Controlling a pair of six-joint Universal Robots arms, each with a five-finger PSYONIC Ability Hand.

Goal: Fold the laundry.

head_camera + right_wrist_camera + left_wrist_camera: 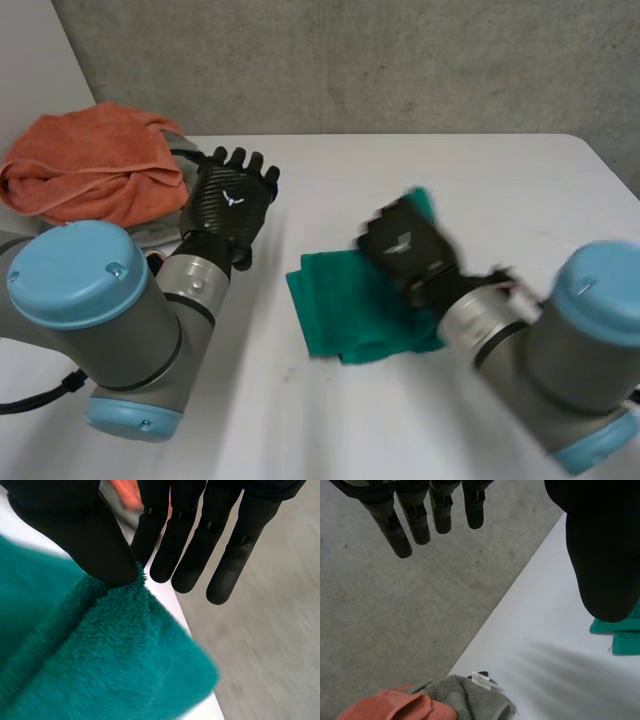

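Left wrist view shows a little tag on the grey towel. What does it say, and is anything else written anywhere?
Tag on the grey towel: dark print, too small to read.
Back of the left hand: a small white emblem, no letters.
Back of the right hand, which pinches the green towel: a pale mark, blurred.
Nothing else is written.
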